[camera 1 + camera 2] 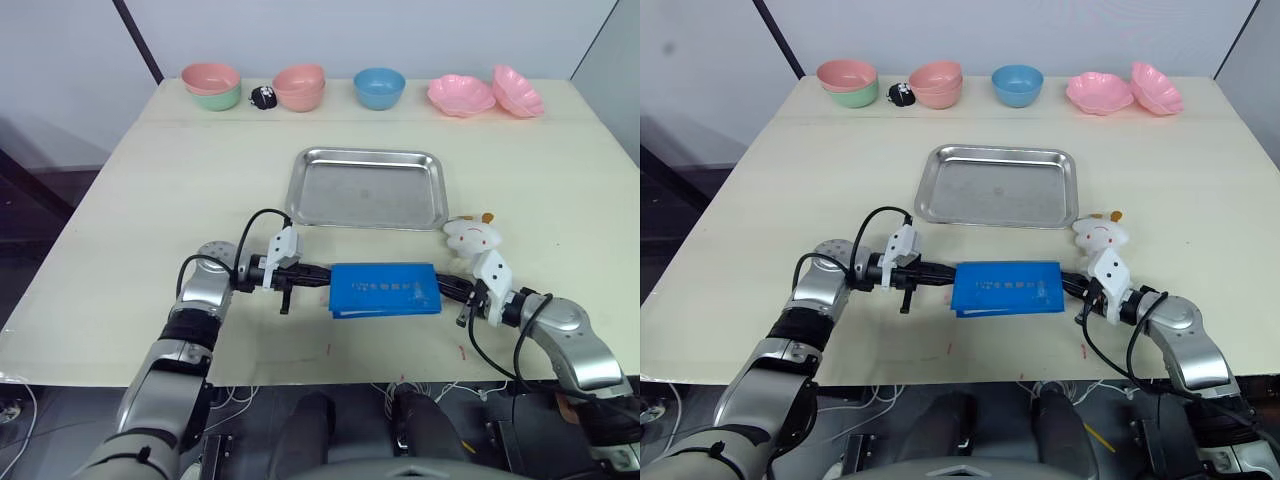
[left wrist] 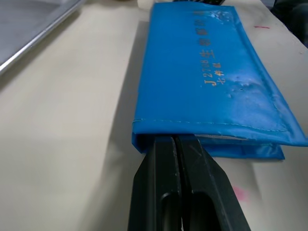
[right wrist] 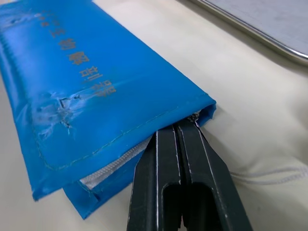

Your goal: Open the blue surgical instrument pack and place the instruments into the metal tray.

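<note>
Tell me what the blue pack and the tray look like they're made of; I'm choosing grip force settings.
The blue surgical instrument pack looks like a coated fabric or vinyl: glossy sheen, stitched hem, creases and small dents, with a white woven-looking lining at its open edge. The metal tray looks like polished stainless steel: a silvery, reflective surface with a rolled rim. Neither material can be confirmed by sight alone.

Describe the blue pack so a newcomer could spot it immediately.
Start at the shallow shiny steel tray mid-table and come toward the near edge. The flat rectangular blue pouch lies there, open at the edge, between both grippers. Unlike the round blue bowl in the far row, it is flat with small print.
</note>
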{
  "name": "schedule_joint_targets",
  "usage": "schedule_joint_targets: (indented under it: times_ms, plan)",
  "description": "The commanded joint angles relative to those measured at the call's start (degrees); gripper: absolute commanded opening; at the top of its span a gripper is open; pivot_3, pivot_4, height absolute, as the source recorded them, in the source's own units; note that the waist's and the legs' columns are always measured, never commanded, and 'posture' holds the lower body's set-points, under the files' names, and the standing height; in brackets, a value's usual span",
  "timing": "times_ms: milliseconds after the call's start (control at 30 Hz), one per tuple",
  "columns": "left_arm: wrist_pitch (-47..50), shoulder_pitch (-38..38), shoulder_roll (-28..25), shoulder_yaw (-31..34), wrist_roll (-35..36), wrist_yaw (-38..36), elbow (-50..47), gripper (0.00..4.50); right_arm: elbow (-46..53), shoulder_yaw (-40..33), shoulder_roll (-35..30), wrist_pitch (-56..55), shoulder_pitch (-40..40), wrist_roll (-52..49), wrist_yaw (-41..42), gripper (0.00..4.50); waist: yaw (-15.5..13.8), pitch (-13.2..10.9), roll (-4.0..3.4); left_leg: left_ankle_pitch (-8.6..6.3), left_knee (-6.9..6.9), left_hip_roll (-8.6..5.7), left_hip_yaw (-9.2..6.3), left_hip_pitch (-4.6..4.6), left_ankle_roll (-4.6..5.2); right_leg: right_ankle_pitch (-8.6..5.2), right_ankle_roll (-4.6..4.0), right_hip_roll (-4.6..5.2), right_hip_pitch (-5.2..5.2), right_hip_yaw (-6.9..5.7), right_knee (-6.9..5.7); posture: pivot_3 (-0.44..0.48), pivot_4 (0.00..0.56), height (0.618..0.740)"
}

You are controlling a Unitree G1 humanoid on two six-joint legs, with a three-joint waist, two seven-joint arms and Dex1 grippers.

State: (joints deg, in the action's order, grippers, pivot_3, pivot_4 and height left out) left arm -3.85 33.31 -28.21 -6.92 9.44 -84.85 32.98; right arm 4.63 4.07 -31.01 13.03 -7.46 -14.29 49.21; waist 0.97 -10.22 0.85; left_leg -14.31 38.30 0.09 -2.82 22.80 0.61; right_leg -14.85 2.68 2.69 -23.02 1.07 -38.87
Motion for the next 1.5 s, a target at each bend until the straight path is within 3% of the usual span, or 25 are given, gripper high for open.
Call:
schedule_joint_targets:
  times_ms: [33,633,900,1167,1267,1367,1467,1500]
  plan:
    - [0.95,-0.39,-0.14,0.22,1.58,0.42,-3.81,0.07,1.04,1.81,0.9,-1.64,-1.09,-0.68,2.23,0.0,-0.01,0.0,0.0,0.0,0.0,0.0,-0.01,0.0,0.0,0.0,0.0,0.0,0.0,0.0,0.0,0.0,0.15,0.74]
    - [2.17,-2.95,-1.49,0.45,1.78,3.02,-5.69,0.07,1.33,0.48,-0.92,-3.9,2.15,1.03,3.2,0.0,-0.12,0.01,0.0,0.0,-0.01,0.01,-0.01,-0.01,0.0,0.0,0.0,0.0,0.0,0.0,0.01,0.0,0.15,0.74]
    - [0.41,-2.37,-1.42,1.47,1.81,6.74,-3.98,0.07,3.12,-3.44,-4.33,-2.73,5.88,-2.71,5.07,0.0,-0.27,0.01,0.0,0.0,-0.01,0.0,-0.02,-0.01,0.0,0.0,0.0,0.03,0.01,0.0,0.02,0.0,0.15,0.74]
    - [0.77,-4.6,-5.47,4.34,4.86,5.12,-5.84,0.07,5.83,-9.76,-7.2,-6.46,12.27,-7.12,8.06,0.0,-0.02,0.01,0.0,0.0,-0.01,0.01,-0.01,-0.01,0.0,0.0,0.0,0.02,0.01,0.01,0.02,0.0,0.15,0.74]
    - [3.71,-6.04,-7.16,6.09,7.53,4.36,-9.1,0.0,5.99,-11.86,-8.07,-9.9,14.38,-8.6,11.05,0.84,-0.11,0.0,0.0,0.0,-0.02,0.09,-0.02,-0.02,0.0,0.0,0.0,0.02,0.01,0.01,0.01,0.0,0.15,0.74]
    - [7.67,-7.52,-8.98,7.03,10.36,2.94,-13.97,0.0,4.38,-13.85,-9.11,-13.22,15.09,-9.14,13.53,2.4,-0.17,0.0,0.0,0.0,-0.01,0.1,-0.01,-0.02,0.0,0.0,0.0,0.04,0.02,0.01,0.02,0.0,0.15,0.74]
    - [10.29,-9.0,-11.02,7.48,13.14,0.81,-19.4,0.87,1.74,-14.44,-10.5,-18.03,14.59,-8.32,16.71,3.95,-0.18,0.0,0.0,0.0,-0.02,0.11,0.0,-0.01,0.0,0.0,0.01,0.05,0.02,0.02,0.03,0.0,0.15,0.74]
    - [10.84,-9.55,-11.72,7.5,14.02,-0.19,-21.51,1.34,0.52,-13.96,-10.99,-20.45,14.19,-7.42,18.03,4.48,-0.18,0.0,0.0,0.0,-0.02,0.11,-0.01,-0.01,0.0,-0.01,0.0,0.05,0.02,0.01,0.03,0.0,0.15,0.74]
